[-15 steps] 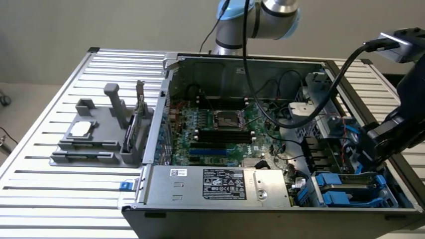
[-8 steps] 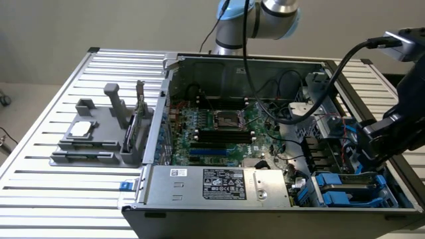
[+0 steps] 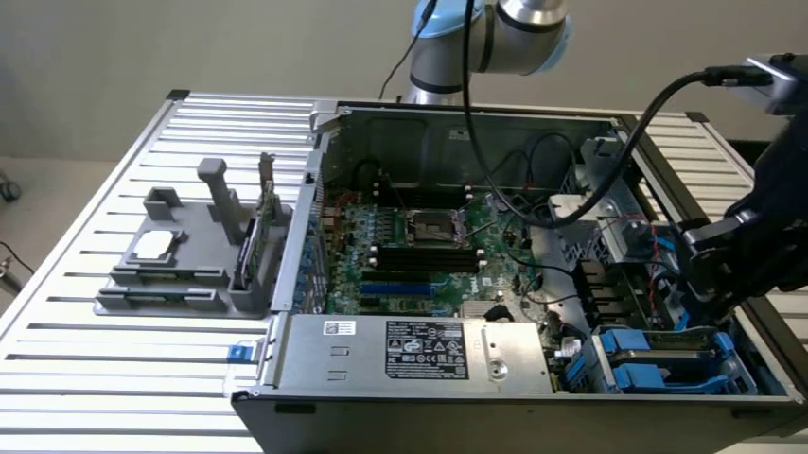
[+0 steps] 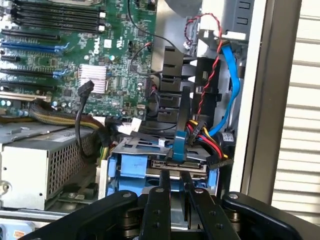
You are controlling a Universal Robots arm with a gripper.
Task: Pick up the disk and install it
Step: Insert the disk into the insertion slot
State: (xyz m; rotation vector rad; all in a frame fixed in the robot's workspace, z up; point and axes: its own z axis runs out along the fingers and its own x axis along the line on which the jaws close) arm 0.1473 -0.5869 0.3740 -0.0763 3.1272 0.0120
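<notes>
On the slatted metal bench (image 3: pixel 89 378) an open PC case (image 3: pixel 310 218) is laid on its side, and the robot arm (image 3: pixel 512 28) is seen behind its far wall. Most of the case floor is taken up by the green motherboard (image 3: pixel 417 246). The grey labelled PSU box (image 3: pixel 417 350) is set along the near wall. A grey fixture (image 3: pixel 177 274) is placed on the bench at the exterior view's left, just beside the case, w/ a small square silver chip (image 3: pixel 154 246) laid on it.

The end effector (image 3: pixel 702 320) is held about level with the case's open top at the exterior view's right, above the drive bay in the near corner. In the wrist view its two black fingers (image 4: pixel 165 187) are seen slightly apart, w/ a narrow gap between them, and they are most likely clamped on something thin.

The disk (image 4: pixel 180 164) is seated in that bay, framed by its blue carrier (image 4: pixel 134 167), connector edge facing up, approx. at the end effector's (image 4: pixel 178 175) tips. Contact can't be told. A blue data cable (image 4: pixel 232 75) is run down to the disk, and red, yellow and black power wires (image 4: pixel 207 142) are bunched just beside it.
</notes>
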